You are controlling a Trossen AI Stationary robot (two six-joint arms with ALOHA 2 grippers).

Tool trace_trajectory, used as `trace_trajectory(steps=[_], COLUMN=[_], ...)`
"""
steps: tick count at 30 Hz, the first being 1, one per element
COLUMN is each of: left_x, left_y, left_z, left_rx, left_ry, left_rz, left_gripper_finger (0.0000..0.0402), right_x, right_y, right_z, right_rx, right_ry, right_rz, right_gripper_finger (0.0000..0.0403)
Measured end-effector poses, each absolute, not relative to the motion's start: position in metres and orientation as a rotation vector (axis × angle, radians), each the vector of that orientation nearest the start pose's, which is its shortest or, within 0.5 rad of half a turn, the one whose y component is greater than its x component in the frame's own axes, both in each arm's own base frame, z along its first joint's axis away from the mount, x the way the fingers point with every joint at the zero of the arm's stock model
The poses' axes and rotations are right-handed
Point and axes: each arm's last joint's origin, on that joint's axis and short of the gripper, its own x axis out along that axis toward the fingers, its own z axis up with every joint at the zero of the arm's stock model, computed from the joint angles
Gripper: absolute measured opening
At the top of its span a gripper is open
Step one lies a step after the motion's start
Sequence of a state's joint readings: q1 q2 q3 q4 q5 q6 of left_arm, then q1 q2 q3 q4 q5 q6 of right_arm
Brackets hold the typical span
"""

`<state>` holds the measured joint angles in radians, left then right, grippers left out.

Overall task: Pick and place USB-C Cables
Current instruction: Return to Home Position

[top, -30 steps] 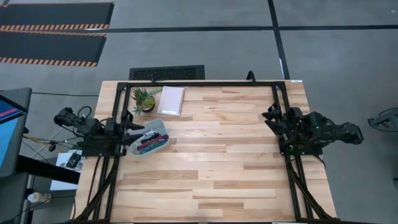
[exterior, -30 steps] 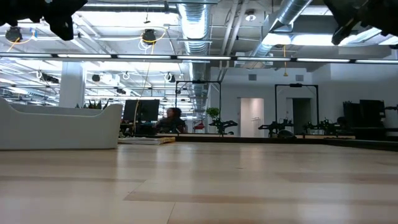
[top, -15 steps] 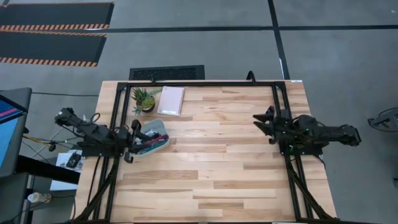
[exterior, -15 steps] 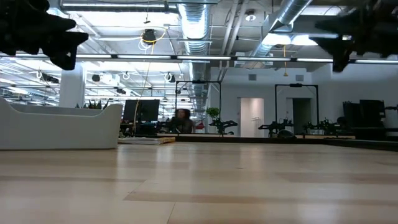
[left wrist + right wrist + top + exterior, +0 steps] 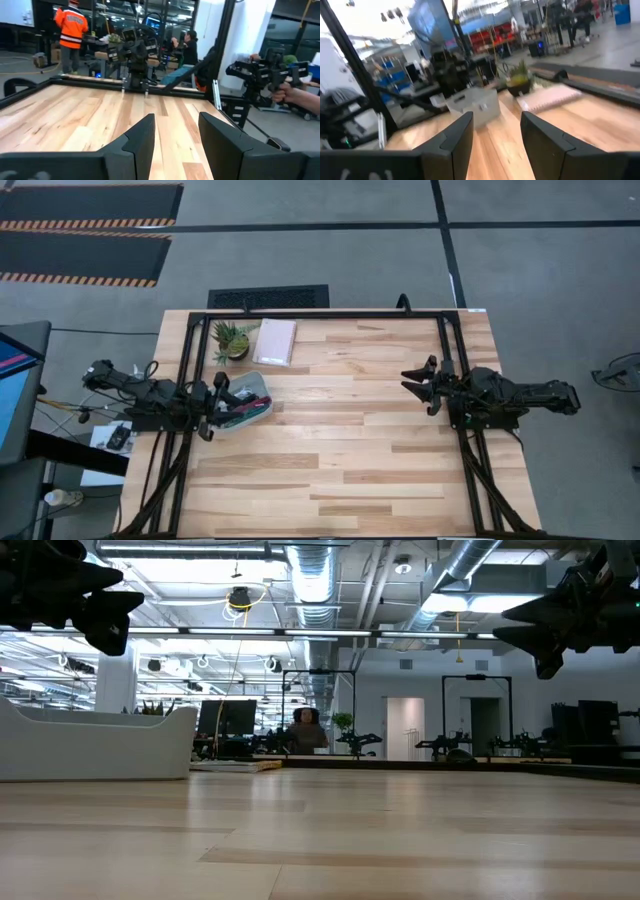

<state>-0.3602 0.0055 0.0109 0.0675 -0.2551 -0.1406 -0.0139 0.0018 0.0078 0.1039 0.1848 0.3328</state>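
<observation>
The left claw (image 5: 218,402) hangs with its two dark fingers spread apart and nothing between them, seen clearly in its wrist view (image 5: 175,140). From above, it overlaps the near end of a pale translucent tray (image 5: 264,383) at the left side of the counter (image 5: 350,450).

The USB-C Cables (image 5: 245,410) lie inside this tray. Magenta and black strands can be made out. The teal and white ones are too small and tangled to separate, and the claw covers part of the tray. From counter level, the tray's white wall (image 5: 95,745) hides everything in it, and the left claw (image 5: 90,610) is a dark shape cut off by the picture's upper edge.

The right claw (image 5: 415,385) is raised over the right side of the counter, well apart from the tray. Its fingers are also spread and bare (image 5: 495,140). At counter level it is a dark outline high on the right (image 5: 560,625). Its wrist view looks across to the tray (image 5: 475,107), whose contents are blurred.

Behind the tray stand a small potted plant (image 5: 231,339) and, just beside it, a pink notebook (image 5: 275,341).

Beyond the counter, a person (image 5: 305,730) is partly hidden in the room.
</observation>
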Motion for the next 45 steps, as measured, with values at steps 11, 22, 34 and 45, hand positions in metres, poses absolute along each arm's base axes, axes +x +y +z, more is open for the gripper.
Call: trace_trajectory(steps=[11,22,34,45], left_x=[0.094,0.0956,0.0956,0.0954], left_y=[-0.0254,-0.0194,-0.0194,-0.0203], left_z=[0.169,0.1686,0.1686,0.1692], left_rx=[-0.119,-0.144,-0.171,-0.207], left_ry=[-0.015,-0.013,-0.011,-0.012], left_rz=[-0.252,-0.205,-0.206,-0.242], left_gripper_finger=[0.0143,0.0143,0.0143,0.0143], right_x=[0.0971,0.0973,0.0982,0.0977], right_y=[-0.0047,-0.0035,-0.0036,-0.0099], right_z=[0.1696,0.1681,0.1667,0.1667], right_rx=[0.304,0.289,0.211,0.191], right_ry=[-0.065,-0.043,-0.024,-0.03], right_rz=[-0.125,-0.083,-0.088,-0.153], right_gripper_finger=[0.0189,0.0189,0.0189,0.0189])
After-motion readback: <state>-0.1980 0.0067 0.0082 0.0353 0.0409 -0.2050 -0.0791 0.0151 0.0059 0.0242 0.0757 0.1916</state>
